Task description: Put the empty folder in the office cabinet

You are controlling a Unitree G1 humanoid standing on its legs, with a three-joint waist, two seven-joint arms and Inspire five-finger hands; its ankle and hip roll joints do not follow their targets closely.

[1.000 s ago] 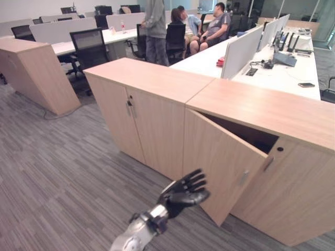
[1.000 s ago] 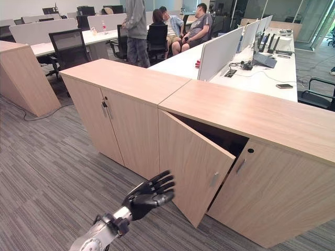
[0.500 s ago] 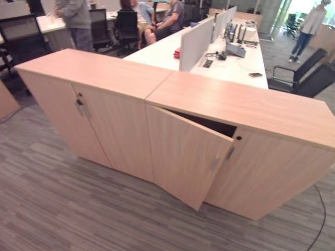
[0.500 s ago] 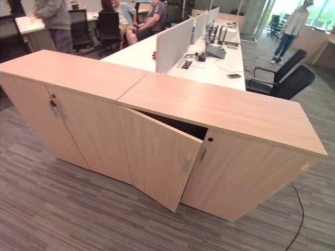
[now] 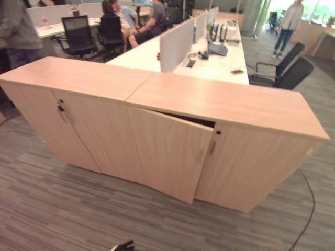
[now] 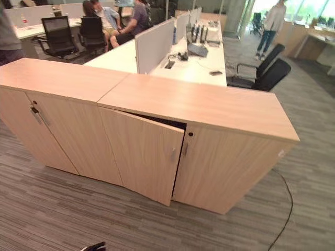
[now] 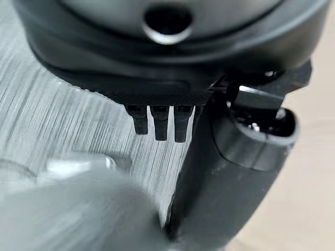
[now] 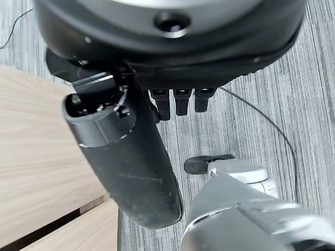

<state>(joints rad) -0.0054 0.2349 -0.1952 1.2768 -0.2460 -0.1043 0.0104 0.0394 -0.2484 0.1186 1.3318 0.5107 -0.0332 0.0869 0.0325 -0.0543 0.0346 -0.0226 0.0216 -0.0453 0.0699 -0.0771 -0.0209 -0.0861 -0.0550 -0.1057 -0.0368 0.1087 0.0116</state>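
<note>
Here the office cabinet (image 5: 172, 151) stands with one door ajar, well beyond the left hand (image 7: 220, 172) and right hand (image 8: 125, 151), whose fingers hang relaxed and hold nothing over the carpet (image 6: 52, 209).

grey carpet (image 5: 63, 209), white desks (image 6: 188, 65), office chairs (image 5: 285, 73)

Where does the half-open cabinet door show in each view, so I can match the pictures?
Left eye view: half-open cabinet door at centre, hinged on its left, swung out.
Right eye view: same door, slightly left of centre.
Left wrist view: the pale wood beside the left hand cannot be identified as the door.
Right wrist view: wood panels beside the right hand; which one is the door is unclear.
Shared landmark: black office chair.
</note>
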